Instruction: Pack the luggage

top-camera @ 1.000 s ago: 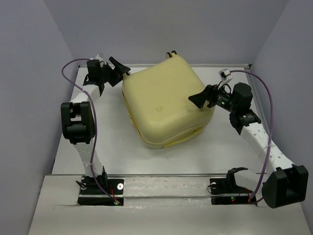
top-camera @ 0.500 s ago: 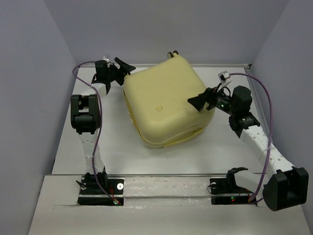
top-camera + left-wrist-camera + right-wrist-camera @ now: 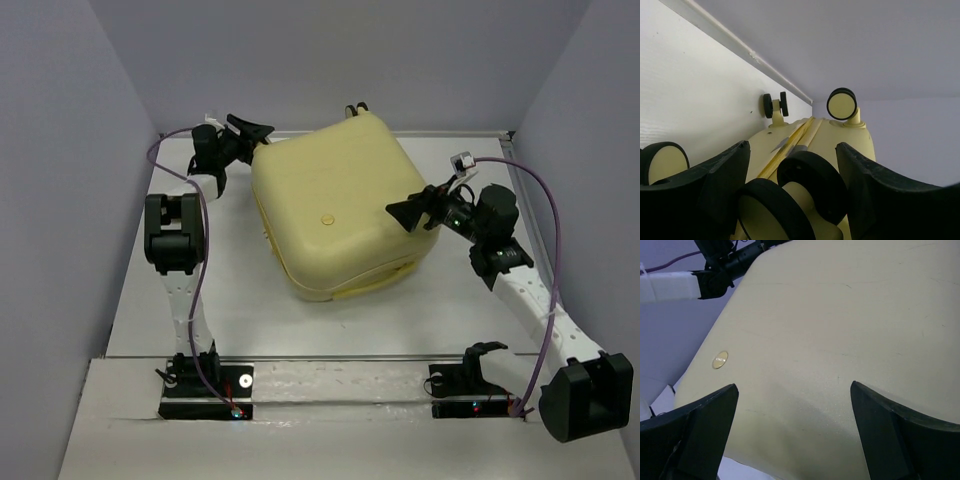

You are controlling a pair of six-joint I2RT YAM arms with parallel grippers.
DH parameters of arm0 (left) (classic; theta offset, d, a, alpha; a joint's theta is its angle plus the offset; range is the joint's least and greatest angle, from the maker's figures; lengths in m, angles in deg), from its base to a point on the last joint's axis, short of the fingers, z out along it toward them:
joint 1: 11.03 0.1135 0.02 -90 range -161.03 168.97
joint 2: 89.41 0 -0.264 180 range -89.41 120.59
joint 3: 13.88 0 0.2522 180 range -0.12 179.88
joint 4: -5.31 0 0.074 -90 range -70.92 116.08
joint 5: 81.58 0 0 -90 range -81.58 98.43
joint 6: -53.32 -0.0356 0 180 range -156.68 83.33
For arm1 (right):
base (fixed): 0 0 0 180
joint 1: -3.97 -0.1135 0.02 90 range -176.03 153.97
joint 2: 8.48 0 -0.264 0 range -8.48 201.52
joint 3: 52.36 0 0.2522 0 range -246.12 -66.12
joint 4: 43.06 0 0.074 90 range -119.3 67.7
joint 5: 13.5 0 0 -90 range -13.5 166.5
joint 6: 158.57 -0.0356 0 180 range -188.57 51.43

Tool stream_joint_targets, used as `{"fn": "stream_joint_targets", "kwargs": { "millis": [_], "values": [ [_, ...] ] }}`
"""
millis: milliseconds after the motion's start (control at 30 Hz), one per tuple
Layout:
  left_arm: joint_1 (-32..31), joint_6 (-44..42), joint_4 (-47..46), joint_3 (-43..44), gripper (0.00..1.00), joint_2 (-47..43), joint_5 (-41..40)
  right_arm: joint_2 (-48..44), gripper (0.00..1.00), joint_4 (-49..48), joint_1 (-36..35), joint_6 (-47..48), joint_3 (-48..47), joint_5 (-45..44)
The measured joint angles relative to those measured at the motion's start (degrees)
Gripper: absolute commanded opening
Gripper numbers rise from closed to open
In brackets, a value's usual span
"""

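Only the right stands spread: the left pincer [image 3: 792, 147] likely grips a wheel [image 3: 812, 180] at eleven o'clock on the luggage [image 3: 335, 215], the right pincer [image 3: 794, 386] hovers at three. The luggage sits centred on the bench [image 3: 240, 300]; its stiff, slick shell probably wants edge or wheel holds.

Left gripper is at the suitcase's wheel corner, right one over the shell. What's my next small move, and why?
Probably keep the left gripper closed on the wheel between its fingers: they have stopped against it, so it is likely gripped. The luggage lies shut and the right gripper hangs open over its shell, so anchoring that corner likely comes first.
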Motion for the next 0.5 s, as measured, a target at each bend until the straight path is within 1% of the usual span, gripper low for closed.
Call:
{"fn": "stream_joint_targets", "kwargs": {
  "millis": [167,333,500],
  "values": [
    [0.1,-2.1,5.2,0.1,0.06,-6.4,-2.6,1.0,1.00,-1.7,0.0,0.2,0.0,-1.0],
    [-0.9,-5.9,13.9,3.9,0.06,-14.9,-4.0,3.1,1.00,-4.4,0.0,0.5,-1.1,-2.3],
    [-1.5,-8.6,18.0,5.2,0.06,-17.8,-4.9,2.8,1.00,-4.6,0.0,0.7,-1.1,-3.7]
  ]
}}
